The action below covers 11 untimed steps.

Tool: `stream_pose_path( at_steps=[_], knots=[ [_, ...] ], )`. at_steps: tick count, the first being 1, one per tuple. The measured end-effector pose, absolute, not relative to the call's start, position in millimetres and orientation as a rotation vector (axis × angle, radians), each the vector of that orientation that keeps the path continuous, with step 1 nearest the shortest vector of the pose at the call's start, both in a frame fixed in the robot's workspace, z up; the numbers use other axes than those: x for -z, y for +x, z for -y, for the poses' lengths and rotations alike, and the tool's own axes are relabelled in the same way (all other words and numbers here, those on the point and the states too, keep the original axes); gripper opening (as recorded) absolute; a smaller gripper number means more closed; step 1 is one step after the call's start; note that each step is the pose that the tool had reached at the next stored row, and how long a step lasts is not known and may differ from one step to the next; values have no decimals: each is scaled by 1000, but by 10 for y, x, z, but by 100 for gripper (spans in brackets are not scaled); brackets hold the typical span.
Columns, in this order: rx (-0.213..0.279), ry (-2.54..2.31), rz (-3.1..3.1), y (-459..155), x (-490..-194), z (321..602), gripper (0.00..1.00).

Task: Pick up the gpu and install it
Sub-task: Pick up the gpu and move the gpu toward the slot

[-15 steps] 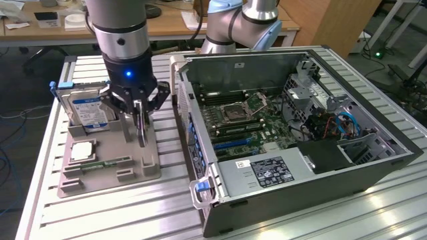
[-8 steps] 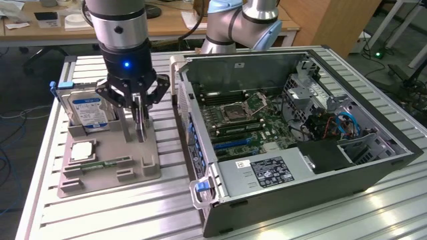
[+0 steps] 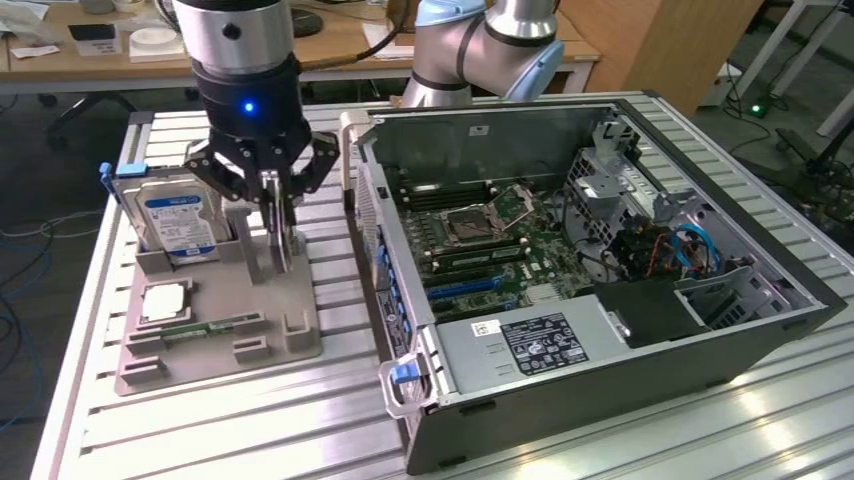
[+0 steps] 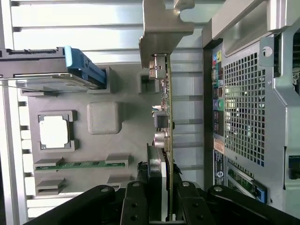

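Note:
The gpu (image 4: 165,117) stands on its long edge over the grey holder (image 4: 104,117), a thin dark board with a pale metal bracket (image 4: 159,23) at its far end. My gripper (image 4: 161,206) is shut on the end of the card opposite the bracket, with a black finger on each face. In the exterior view the gripper (image 3: 274,205) points straight down over the holder (image 3: 267,335), and the gpu (image 3: 283,255) shows edge-on between its fingers. Whether the card's lower edge still rests in the holder I cannot tell.
The open computer case (image 3: 747,270) lies to the exterior view's right of the holder, motherboard (image 3: 481,235) facing up; its perforated rear panel (image 4: 243,108) is close beside the card. The holder also carries a hard drive (image 3: 180,215), a square processor (image 3: 163,303) and a green memory stick (image 3: 200,327).

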State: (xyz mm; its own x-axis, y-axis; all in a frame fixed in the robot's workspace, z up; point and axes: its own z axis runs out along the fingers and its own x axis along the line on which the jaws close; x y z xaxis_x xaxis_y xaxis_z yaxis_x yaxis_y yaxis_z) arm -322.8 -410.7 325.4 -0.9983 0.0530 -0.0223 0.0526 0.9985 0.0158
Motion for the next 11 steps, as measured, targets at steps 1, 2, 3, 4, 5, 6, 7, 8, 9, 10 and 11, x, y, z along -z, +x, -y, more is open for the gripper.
stream_pose_path(
  at_steps=[1,2,3,4,5,6,7,8,9,10,11],
  knots=[
    [-24,82,-3118,-3228,-3282,4107,28],
    [-23,82,-3118,-3228,-3310,4107,28],
    [-23,82,-3118,-3228,-3337,4107,28],
    [-24,82,-3118,-3228,-3364,4107,28],
    [-24,82,-3118,-3228,-3391,4107,28],
    [-24,82,-3118,-3228,-3419,4107,28],
    [-24,82,-3118,-3228,-3449,4107,28],
    [-24,82,-3118,-3228,-3487,4107,28],
    [-24,82,-3118,-3228,-3528,4107,28],
    [-24,82,-3118,-3228,-3568,4107,28],
    [-24,82,-3118,-3228,-3611,4107,28]
  ],
)
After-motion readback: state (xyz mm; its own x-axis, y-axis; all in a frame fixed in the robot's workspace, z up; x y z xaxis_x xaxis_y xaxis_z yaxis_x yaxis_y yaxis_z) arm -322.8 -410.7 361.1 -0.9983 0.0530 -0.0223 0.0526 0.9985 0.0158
